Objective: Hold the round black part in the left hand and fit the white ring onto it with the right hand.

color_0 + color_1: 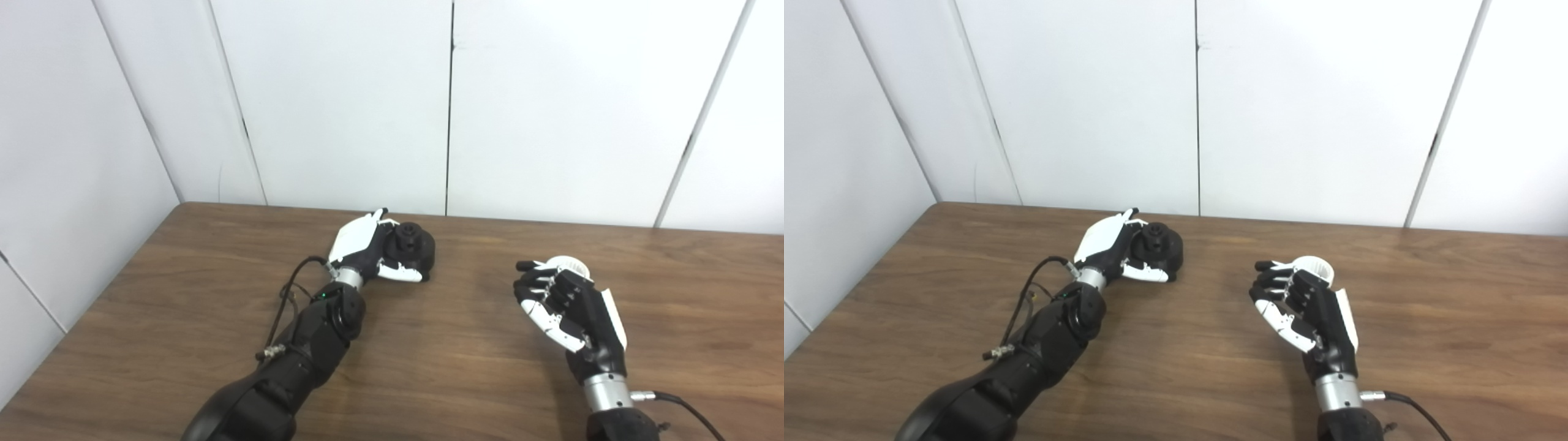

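My left hand (pixel 367 248): centre-left of frame, fingers wrapped around the round black plastic part (pixel 411 244), low on the brown wooden table (pixel 429 355).
My right hand (pixel 566 306): lower right, raised, fingers curled but empty, in front of the white ribbed plastic ring (pixel 571 266).
Parts: well apart.

Round black part (pixel 411 244) with a knobbed top, on the table near the middle, white ring (pixel 1315 267) upright, well apart to its right

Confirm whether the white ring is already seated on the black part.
No, the white ring sits by the right hand, well apart from the black part.
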